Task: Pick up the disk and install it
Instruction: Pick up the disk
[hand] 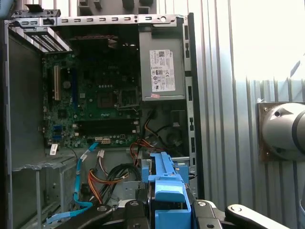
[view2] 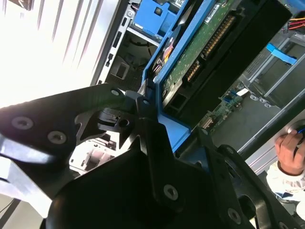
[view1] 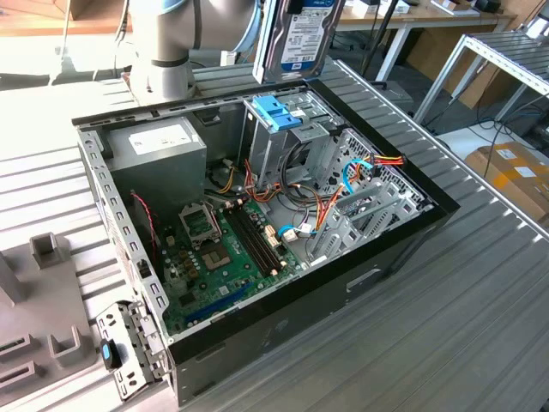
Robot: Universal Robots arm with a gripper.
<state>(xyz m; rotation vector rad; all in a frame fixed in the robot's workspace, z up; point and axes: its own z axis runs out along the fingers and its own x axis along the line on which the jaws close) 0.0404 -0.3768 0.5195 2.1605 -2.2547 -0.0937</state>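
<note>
Disk (view1: 298, 39): upright in mid-air at 12 o'clock in the exterior view, with its green circuit board facing the second wrist view.
Gripper (view2: 171, 124): clamped on the disk's blue rail.
Drive cage (view1: 276, 113): blue-handled, at 6 o'clock from the disk, inside the open computer case (view1: 386, 249).

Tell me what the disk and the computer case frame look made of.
Disk: dark, likely metal body with a glossy label; smooth light-blue rails look plastic; bare green circuit board on one face. Case frame: dull grey sheet metal, judging by punched holes and folded edges.
</note>
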